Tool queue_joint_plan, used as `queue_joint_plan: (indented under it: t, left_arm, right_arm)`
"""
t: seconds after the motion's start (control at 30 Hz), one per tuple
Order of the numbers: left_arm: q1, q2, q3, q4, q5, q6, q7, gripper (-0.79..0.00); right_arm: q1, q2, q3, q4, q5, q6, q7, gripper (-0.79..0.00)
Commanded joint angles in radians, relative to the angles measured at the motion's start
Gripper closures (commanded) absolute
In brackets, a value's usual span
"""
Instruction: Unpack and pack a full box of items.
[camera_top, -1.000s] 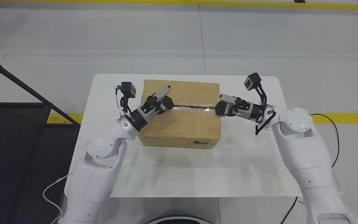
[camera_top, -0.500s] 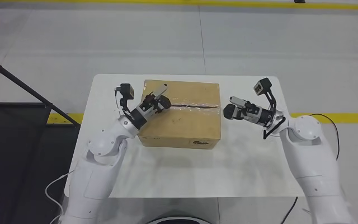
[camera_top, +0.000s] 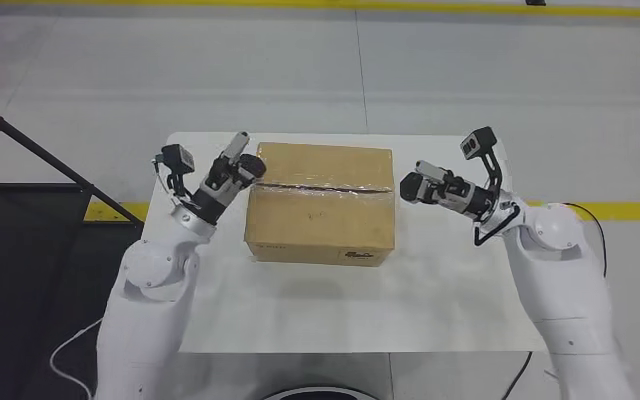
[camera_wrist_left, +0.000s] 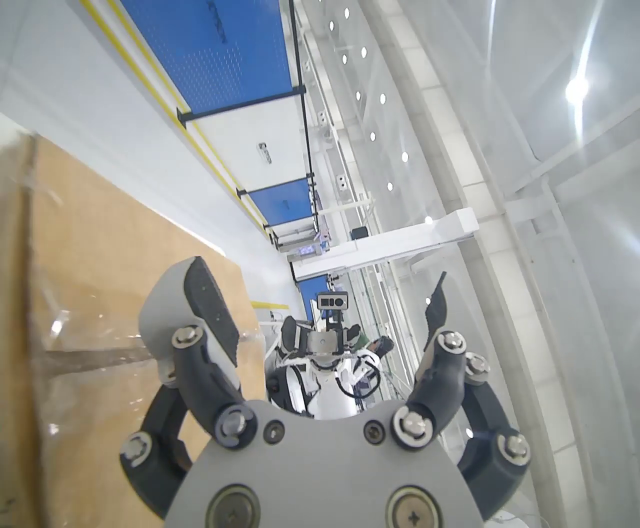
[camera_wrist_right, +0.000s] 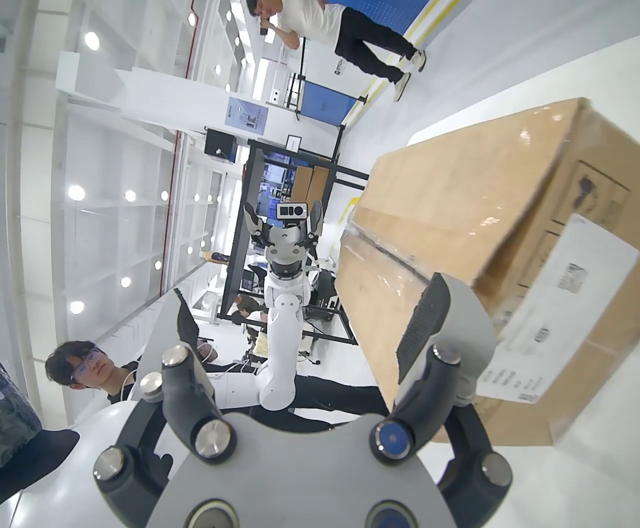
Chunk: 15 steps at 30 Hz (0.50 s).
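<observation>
Cardboard box (camera_top: 320, 205) — rectangular, brown, matte; top seam under glossy clear tape (camera_top: 322, 190), white printed label (camera_wrist_right: 550, 310) on one end — mid-table (camera_top: 440, 300). Left gripper (camera_top: 245, 158) and right gripper (camera_top: 408, 186) flank it, jaws apart, empty.

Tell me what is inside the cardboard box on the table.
The box is shut, and its top seam is sealed with clear tape. Nothing inside can be seen, because the cardboard covers any contents.

box (camera_top: 318, 225): matt brown cardboard | tape (camera_top: 330, 189): clear glossy plastic | label (camera_wrist_right: 560, 300): white paper | table (camera_top: 450, 300): smooth matt white top
</observation>
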Motion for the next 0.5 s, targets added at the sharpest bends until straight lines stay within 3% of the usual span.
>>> queue_joint_plan:
  t: [0.0,0.1,0.23,0.47]
  left_arm:
    - [0.036,0.006,-0.047,-0.011,0.036,0.005,0.018,-0.785]
    - [0.098,0.015,-0.098,-0.011,0.088,0.020,0.038,-0.785]
    - [0.161,0.018,-0.102,-0.009,0.135,0.012,0.044,-0.785]
    - [0.190,0.018,-0.062,0.006,0.109,-0.008,0.031,-0.785]
  right_arm:
    - [0.030,-0.008,-0.044,0.007,-0.014,0.015,-0.003,-0.785]
    - [0.090,-0.027,-0.125,0.059,-0.022,0.030,-0.009,-0.785]
    - [0.150,-0.049,-0.198,0.150,-0.016,0.026,-0.014,-0.785]
    - [0.214,-0.084,-0.284,0.246,0.015,0.003,-0.016,-0.785]
